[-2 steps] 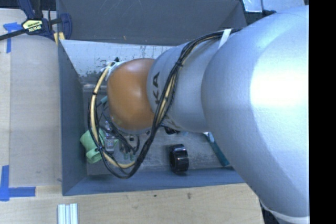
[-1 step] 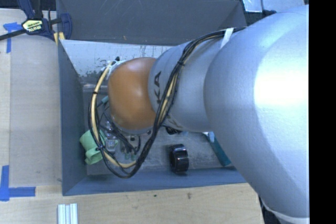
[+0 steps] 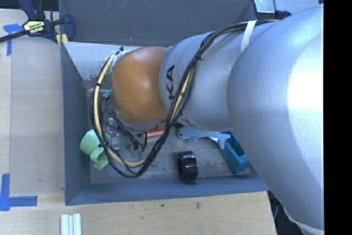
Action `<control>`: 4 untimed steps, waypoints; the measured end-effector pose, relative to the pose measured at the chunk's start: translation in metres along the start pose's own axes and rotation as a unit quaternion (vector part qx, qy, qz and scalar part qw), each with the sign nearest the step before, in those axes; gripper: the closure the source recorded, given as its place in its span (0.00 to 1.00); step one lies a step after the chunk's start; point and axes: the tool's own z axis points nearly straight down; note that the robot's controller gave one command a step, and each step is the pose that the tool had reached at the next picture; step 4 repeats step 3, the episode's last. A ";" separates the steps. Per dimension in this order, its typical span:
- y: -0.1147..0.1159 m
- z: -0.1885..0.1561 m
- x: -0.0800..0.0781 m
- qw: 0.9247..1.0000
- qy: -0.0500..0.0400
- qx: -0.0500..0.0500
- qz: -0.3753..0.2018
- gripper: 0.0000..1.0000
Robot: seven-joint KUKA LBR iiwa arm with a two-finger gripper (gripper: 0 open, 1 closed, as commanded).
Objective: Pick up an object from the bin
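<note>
Here the gripper [image 3: 125, 143] hangs low in the bin [image 3: 73, 129], just beside a pale green piece [image 3: 92, 148] at left; its grip cannot be told.

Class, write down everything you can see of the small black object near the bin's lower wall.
The black object is a short, stubby cylinder, glossy like plastic, with pale highlights on top. It lies on the bin floor near the lower wall, apart from the blue block on its right.
</note>
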 end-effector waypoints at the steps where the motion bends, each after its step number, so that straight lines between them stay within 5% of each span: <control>1: -0.007 0.010 0.000 1.000 0.005 0.003 -0.012 1.00; 2: -0.005 -0.038 0.001 1.000 0.005 0.003 -0.013 1.00; 3: -0.011 -0.202 -0.004 1.000 0.003 0.003 -0.007 1.00; 4: -0.011 -0.202 -0.004 1.000 0.003 0.003 -0.007 1.00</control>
